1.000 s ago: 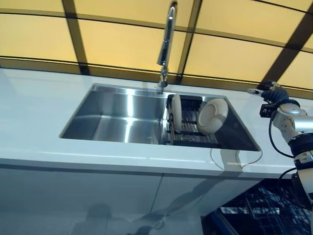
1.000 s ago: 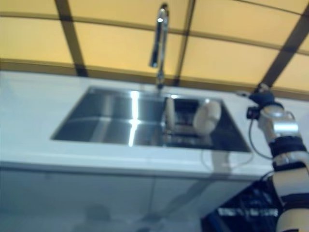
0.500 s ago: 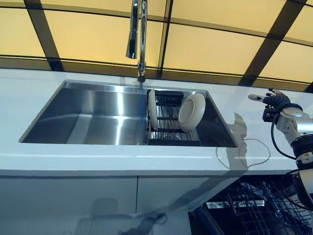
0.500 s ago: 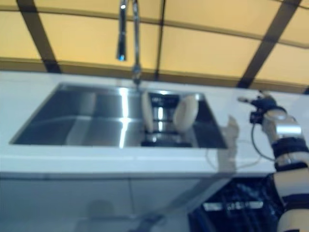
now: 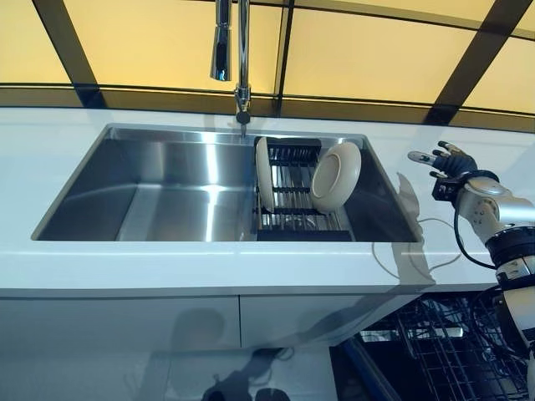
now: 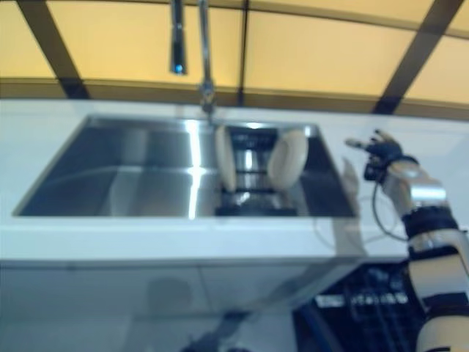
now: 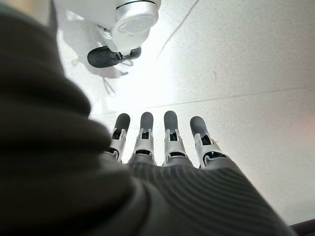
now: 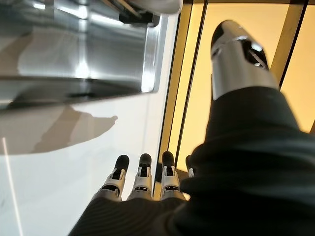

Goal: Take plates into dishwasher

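Left eye view, item one: two cream plates stand on edge in a dark dish rack (image 5: 294, 194) set in the right end of the steel sink (image 5: 167, 188). The left plate (image 5: 264, 173) stands nearly upright at the rack's left edge; the right plate (image 5: 335, 175) leans with its hollow face toward the left plate. Neither is touched by a hand.

Item two: right hand (image 5: 443, 159) — raised over the white counter (image 5: 67, 142) just right of the sink, well apart from the plates, fingers straight and spread, holding nothing. Its own wrist view shows the fingers (image 8: 142, 179) extended above the counter, the sink rim beyond them.

Item three: left hand (image 7: 162, 162) — seen only in its wrist view, fingers straight and relaxed, empty, pale floor beneath.

Item four: chrome tap (image 5: 232, 50) behind the sink's middle, against yellow panels with dark frames.

Item five: wire dishwasher basket (image 5: 443, 351) below the counter, right of the sink.
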`<state>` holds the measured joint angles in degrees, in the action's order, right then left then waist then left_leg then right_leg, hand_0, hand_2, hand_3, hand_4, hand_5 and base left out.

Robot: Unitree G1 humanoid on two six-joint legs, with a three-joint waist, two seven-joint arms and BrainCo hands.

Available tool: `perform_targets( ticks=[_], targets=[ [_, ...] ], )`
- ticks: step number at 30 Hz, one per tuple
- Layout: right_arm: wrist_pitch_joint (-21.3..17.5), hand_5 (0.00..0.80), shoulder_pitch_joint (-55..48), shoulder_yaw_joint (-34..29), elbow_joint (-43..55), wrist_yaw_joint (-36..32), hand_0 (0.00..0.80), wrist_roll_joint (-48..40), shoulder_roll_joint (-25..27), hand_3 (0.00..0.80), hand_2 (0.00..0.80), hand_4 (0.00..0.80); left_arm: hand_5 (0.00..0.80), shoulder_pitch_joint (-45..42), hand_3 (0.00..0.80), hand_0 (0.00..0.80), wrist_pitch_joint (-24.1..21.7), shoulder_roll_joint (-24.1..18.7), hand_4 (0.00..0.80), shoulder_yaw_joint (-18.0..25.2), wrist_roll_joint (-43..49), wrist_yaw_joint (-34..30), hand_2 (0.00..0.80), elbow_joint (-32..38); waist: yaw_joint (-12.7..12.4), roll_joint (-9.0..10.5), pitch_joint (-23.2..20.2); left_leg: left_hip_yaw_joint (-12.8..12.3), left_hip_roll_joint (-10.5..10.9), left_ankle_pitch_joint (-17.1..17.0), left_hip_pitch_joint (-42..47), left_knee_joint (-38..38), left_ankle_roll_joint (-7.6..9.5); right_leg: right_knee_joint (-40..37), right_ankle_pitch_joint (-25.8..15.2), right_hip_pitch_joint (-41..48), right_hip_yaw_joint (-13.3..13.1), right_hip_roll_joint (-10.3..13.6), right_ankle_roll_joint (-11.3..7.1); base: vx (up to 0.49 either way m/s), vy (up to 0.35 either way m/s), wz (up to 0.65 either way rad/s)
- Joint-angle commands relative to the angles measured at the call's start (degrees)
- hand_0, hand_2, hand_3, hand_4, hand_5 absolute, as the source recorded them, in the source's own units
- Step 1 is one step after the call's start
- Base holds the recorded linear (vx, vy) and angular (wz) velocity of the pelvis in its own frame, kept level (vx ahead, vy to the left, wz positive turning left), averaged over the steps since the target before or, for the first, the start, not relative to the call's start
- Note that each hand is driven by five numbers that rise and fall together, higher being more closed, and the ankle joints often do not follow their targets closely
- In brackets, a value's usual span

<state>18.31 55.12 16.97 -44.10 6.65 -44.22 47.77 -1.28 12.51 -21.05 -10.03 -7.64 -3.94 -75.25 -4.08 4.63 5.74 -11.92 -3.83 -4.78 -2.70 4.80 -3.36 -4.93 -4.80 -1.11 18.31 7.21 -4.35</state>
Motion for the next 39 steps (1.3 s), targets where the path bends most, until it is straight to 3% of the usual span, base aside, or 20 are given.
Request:
perform_targets(
  ticks=[1,39],
  targets=[
    [-2.05,0.0,9.28,4.14,1.28,1.58,0.0,-1.25,2.45,0.0,0.0,0.0,0.0,1.85,0.0,0.0,-0.55,0.11,0.0,-3.35,-0.62,0.65,0.0,-2.57,-1.58,-0.27,0.76,2.12,0.73,4.61,1.43,0.2,0.16,-0.07,1.97,0.34,1.1,0.34,-2.64,0.017,0.007,0.03],
    [-1.15,0.0,14.95,8.93,3.25,2.82,0.0,0.05,0.28,0.0,0.0,0.0,0.0,1.79,0.0,0.0,-2.78,-0.18,0.0,-4.86,-4.89,1.81,0.0,0.01,-2.69,-1.36,4.97,4.12,1.67,3.96,-1.66,0.2,0.34,-0.07,2.03,-1.49,1.62,0.61,-2.29,0.0,0.0,0.01]
  ],
)
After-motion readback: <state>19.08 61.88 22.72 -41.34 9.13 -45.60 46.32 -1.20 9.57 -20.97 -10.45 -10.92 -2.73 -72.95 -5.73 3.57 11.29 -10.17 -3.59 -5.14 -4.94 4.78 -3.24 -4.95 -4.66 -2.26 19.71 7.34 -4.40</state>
